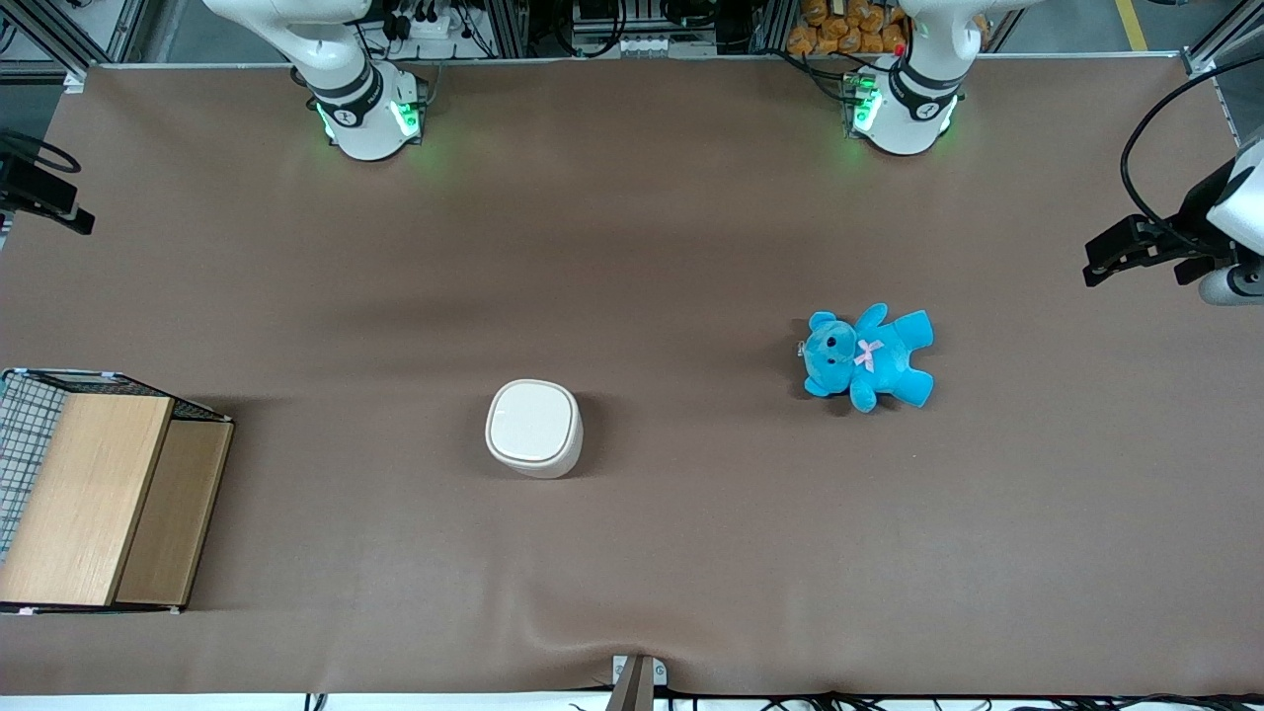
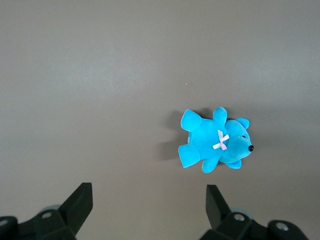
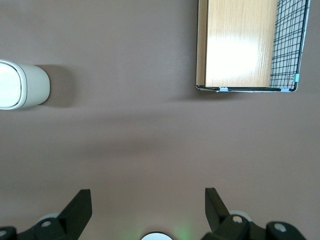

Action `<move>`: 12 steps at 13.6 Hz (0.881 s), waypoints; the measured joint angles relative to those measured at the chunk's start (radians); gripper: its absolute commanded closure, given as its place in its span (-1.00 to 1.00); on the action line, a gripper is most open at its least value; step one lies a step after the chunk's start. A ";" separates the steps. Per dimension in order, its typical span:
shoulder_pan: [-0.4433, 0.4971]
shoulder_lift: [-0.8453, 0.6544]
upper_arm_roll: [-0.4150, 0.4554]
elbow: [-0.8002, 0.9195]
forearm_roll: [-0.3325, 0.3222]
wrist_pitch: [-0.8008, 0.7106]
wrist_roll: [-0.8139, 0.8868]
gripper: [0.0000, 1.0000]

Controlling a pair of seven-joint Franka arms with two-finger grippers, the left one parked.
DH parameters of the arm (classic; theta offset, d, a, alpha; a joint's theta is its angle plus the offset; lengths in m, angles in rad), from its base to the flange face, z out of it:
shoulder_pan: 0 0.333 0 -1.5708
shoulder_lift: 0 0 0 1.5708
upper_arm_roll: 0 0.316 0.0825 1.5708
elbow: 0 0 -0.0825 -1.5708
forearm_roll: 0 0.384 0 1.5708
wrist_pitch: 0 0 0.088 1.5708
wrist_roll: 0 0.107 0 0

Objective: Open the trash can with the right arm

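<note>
The trash can [image 1: 533, 428] is a small cream-white bin with a rounded-square flat lid. It stands upright on the brown table with the lid shut. It also shows in the right wrist view [image 3: 22, 85]. My right gripper [image 3: 148, 202] is open and empty, its two black fingers wide apart. It hangs high above bare table near the right arm's base, well apart from the trash can. In the front view the gripper [image 1: 47, 197] shows as a black part at the working arm's end of the table.
A wooden box with wire mesh [image 1: 99, 494] sits at the working arm's end, beside the trash can; it also shows in the right wrist view [image 3: 245, 45]. A blue teddy [image 1: 867, 357] lies toward the parked arm's end.
</note>
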 measured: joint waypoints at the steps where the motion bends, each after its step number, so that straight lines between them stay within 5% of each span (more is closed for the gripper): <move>1: 0.000 0.000 0.000 0.000 0.000 0.000 0.000 -1.00; 8: 0.010 0.005 0.016 0.000 0.000 0.002 0.000 -1.00; 12: 0.103 0.072 0.026 -0.003 0.002 0.016 0.057 -1.00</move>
